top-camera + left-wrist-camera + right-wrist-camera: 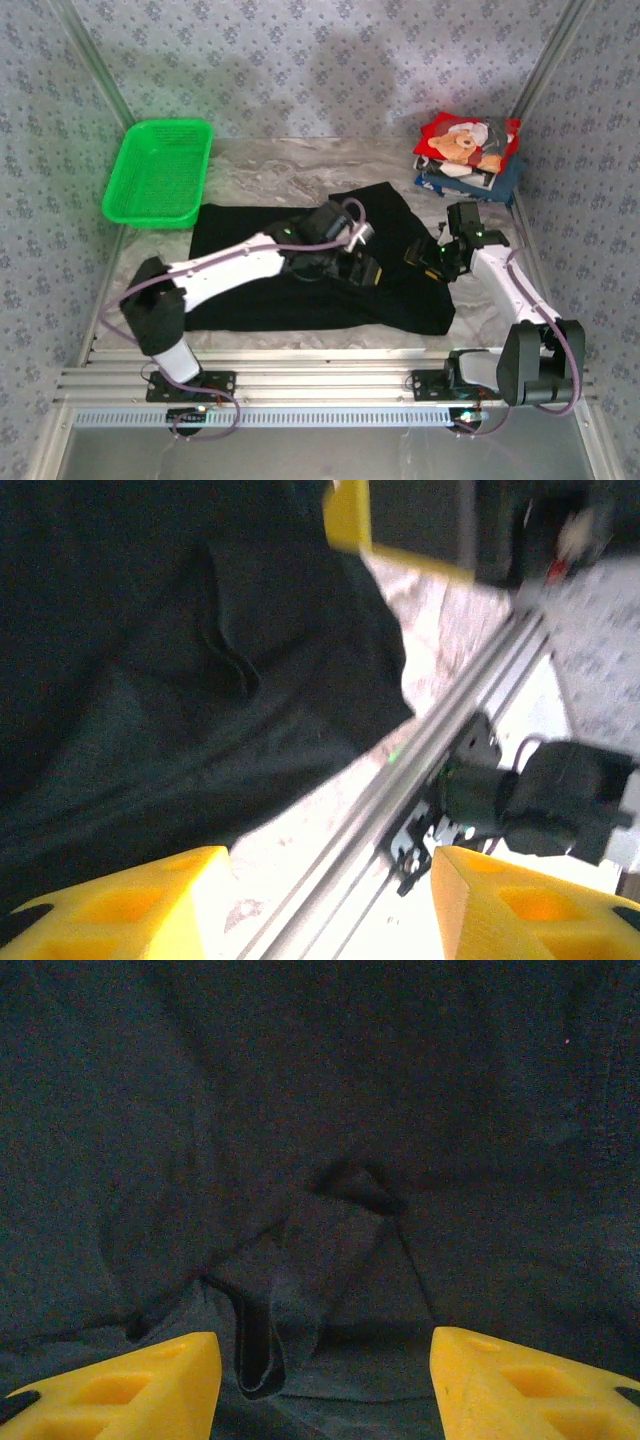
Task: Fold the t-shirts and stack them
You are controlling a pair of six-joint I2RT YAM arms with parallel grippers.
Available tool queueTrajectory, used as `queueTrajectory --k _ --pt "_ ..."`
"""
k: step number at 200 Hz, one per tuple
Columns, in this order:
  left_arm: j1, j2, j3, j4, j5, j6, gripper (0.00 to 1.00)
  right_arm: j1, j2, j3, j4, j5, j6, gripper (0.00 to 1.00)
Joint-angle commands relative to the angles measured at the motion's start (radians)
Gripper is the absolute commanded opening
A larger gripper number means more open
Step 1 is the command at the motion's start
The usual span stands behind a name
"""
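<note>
A plain black t-shirt [240, 225] lies spread across the middle of the table, its right part doubled over. My left gripper [362, 265] hovers well above the shirt's middle. In the left wrist view its yellow fingers [130, 905] stand apart with nothing between them, past the shirt's near edge [300, 710]. My right gripper [424, 258] is just to its right, open over the black cloth [300, 1110]; a creased hem flap [265, 1330] lies between its fingertips, untouched. A stack of folded t-shirts sits at the back right, topped by a red teddy-bear one [465, 140].
A green mesh basket [158, 172] stands at the back left. The metal rail [440, 750] and the right arm's base [540, 795] run along the near edge. Patterned walls close in the table on both sides and at the back.
</note>
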Motion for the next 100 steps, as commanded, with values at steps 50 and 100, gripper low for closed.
queueTrajectory --k 50,100 --pt "0.092 0.163 0.131 -0.147 0.121 0.285 0.56 0.012 -0.024 -0.033 0.045 -0.043 -0.021 0.61" --pt "0.104 0.310 0.196 -0.229 0.111 0.400 0.54 0.037 -0.027 -0.019 0.032 -0.060 -0.049 0.62"
